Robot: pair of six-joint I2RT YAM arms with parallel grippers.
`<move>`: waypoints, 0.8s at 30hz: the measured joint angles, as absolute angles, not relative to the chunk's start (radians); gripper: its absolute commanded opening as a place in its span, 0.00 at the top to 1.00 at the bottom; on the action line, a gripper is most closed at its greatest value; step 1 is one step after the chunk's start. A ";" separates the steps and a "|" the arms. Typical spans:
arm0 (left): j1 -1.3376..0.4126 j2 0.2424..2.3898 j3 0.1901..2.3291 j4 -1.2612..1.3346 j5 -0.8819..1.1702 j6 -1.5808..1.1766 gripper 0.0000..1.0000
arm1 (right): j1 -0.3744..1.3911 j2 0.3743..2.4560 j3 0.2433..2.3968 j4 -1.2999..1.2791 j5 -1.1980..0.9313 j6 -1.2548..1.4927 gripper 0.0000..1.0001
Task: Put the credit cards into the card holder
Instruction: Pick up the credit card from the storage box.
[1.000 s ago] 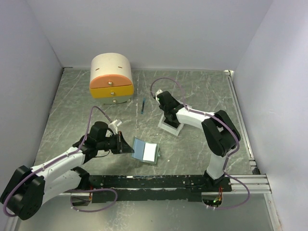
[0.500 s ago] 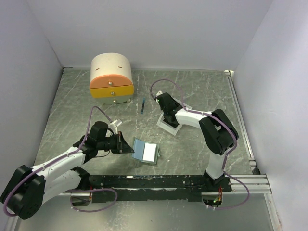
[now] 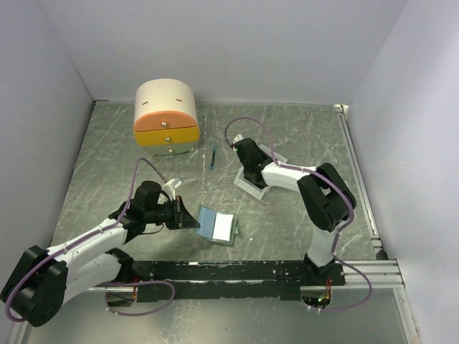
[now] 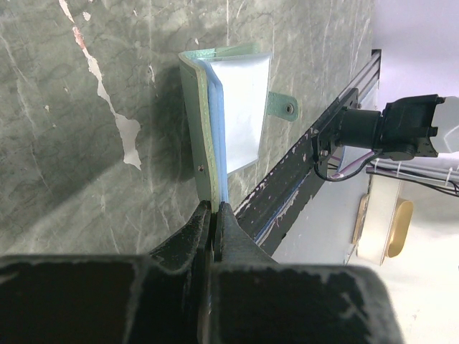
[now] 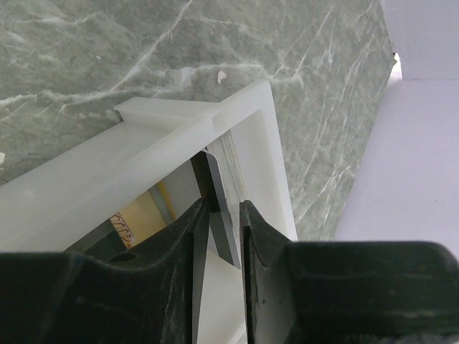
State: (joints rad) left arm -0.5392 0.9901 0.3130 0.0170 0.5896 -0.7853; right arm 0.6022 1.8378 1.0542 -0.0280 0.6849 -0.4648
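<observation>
Right gripper (image 5: 219,209) has its fingers closing around the dark card (image 5: 215,172), edge-on in a corner of the white tray (image 5: 267,136). The gold-yellow card (image 5: 140,211) lies in the tray just beside it. Left gripper (image 4: 214,209) is clamped on an edge of the card holder (image 4: 240,107), which lies partly open on the table (image 4: 86,86), well apart from the tray.

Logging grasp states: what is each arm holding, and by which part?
Left gripper: jaws pinch the card holder by the edge facing that arm. Right gripper: jaws are still closing on the dark card at its upper end, inside the white tray.
</observation>
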 measured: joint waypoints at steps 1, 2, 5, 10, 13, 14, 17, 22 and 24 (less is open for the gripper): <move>-0.539 0.990 0.313 0.017 0.590 -0.785 0.93 | 0.602 1.837 1.054 -0.027 0.686 -0.465 0.77; -0.539 0.990 0.313 0.017 0.590 -0.785 0.93 | 0.602 1.835 1.054 -0.027 0.687 -0.465 0.77; -0.539 0.989 0.313 0.017 0.590 -0.785 0.93 | 0.602 1.831 1.054 -0.027 0.689 -0.465 0.79; -0.539 0.989 0.313 0.017 0.590 -0.785 0.93 | 0.602 1.824 1.054 -0.027 0.690 -0.465 0.81; -0.539 0.989 0.313 0.017 0.590 -0.785 0.93 | 0.602 1.822 1.054 -0.027 0.689 -0.465 0.83; -0.539 0.989 0.313 0.017 0.590 -0.785 0.93 | 0.603 1.822 1.054 -0.027 0.689 -0.465 0.84; -0.539 0.989 0.313 0.017 0.590 -0.785 0.93 | 0.602 1.822 1.054 -0.027 0.689 -0.465 0.86; -0.539 0.989 0.313 0.017 0.590 -0.785 0.93 | 0.602 1.817 1.054 -0.028 0.685 -0.461 0.90; -0.539 0.989 0.313 0.017 0.590 -0.785 0.93 | 0.602 1.813 1.055 -0.029 0.681 -0.459 0.91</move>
State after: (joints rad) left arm -0.5392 0.9890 0.3126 0.0170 0.5896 -0.7853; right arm 0.6022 1.8133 1.0546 -0.0292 0.6807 -0.4591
